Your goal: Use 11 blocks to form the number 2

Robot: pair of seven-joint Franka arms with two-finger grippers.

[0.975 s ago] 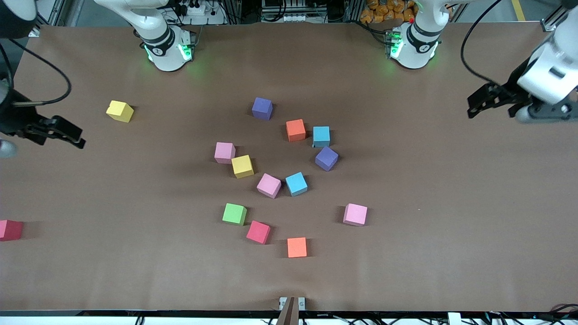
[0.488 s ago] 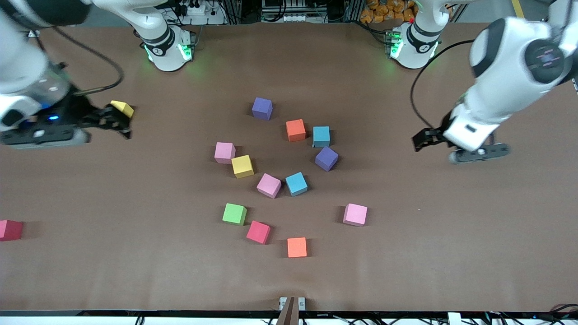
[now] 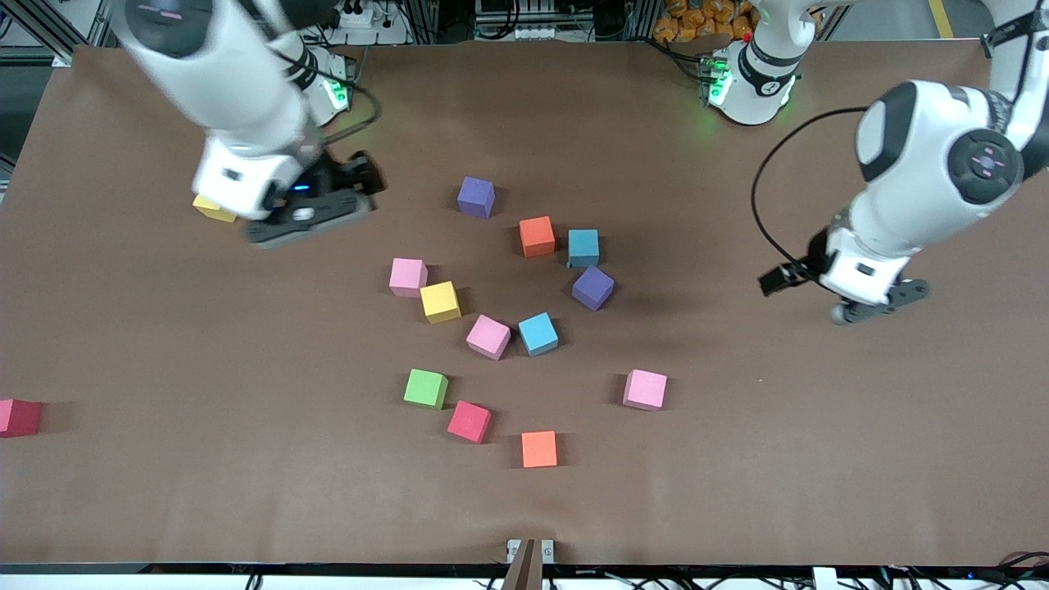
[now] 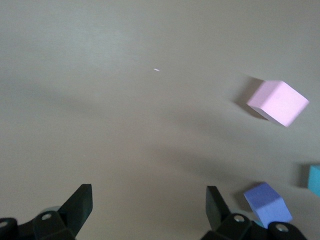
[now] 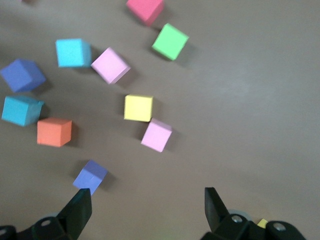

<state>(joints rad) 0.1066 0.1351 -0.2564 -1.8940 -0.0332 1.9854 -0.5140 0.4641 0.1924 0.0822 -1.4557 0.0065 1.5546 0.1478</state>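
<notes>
brown tabletop (image 3: 164,344) carries everything. right arm comes in from its base, right end effector (image 3: 361,182) up over bare tabletop near the purple block, fingers (image 5: 77,212) spread apart, holding nothing. left end effector (image 3: 778,277) up over bare tabletop toward the left arm's end, fingers (image 4: 80,205) spread apart too, holding nothing.

blocks scattered mid-tabletop, all flat on the surface, none stacked. purple block (image 3: 476,197) farthest from the front camera, orange block (image 3: 537,236) and teal-blue block (image 3: 583,247) just beside each other nearer than it, second purple block (image 3: 592,288) nearer again. pink block (image 3: 407,276) touching corner with yellow block (image 3: 440,301). second pink block (image 3: 488,337) just beside light blue block (image 3: 538,333). green block (image 3: 425,388), red block (image 3: 469,421), second orange block (image 3: 539,449) run in a loose row nearest the front camera. third pink block (image 3: 645,389) sits apart toward the left arm's end. a second yellow block (image 3: 211,210) is partly hidden under the right arm. a second red block (image 3: 18,417) lies at the tabletop edge, right arm's end.
</notes>
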